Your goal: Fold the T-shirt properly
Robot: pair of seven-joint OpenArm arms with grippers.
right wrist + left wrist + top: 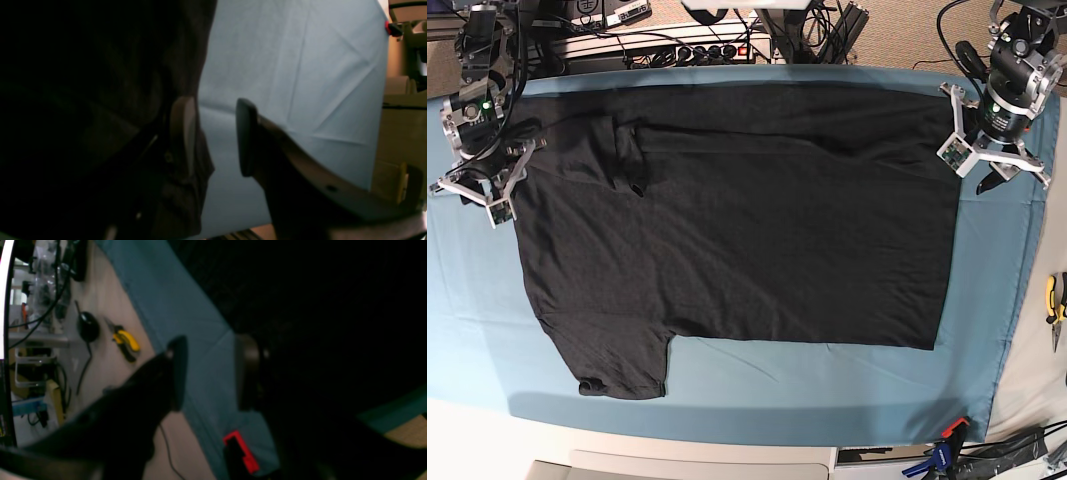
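The black T-shirt (747, 210) lies spread flat on the teal table cloth (727, 385). One sleeve points toward the front left and the other is folded in at the back left. My left gripper (992, 172) hovers at the shirt's back right corner. In the left wrist view it (211, 371) is open, with teal cloth showing in the gap and one finger (247, 370) at the edge of the T-shirt (317, 323). My right gripper (477, 198) stands at the shirt's left edge. It (215, 135) is open too, one finger (183, 133) over the dark T-shirt (100, 100).
Yellow-handled pliers (1054, 300) lie on the bare table right of the cloth, also seen as the pliers (125, 341) beside a black round device (87, 326). A red clamp (242, 451) grips the cloth's edge. Cables and a power strip (667, 45) line the back.
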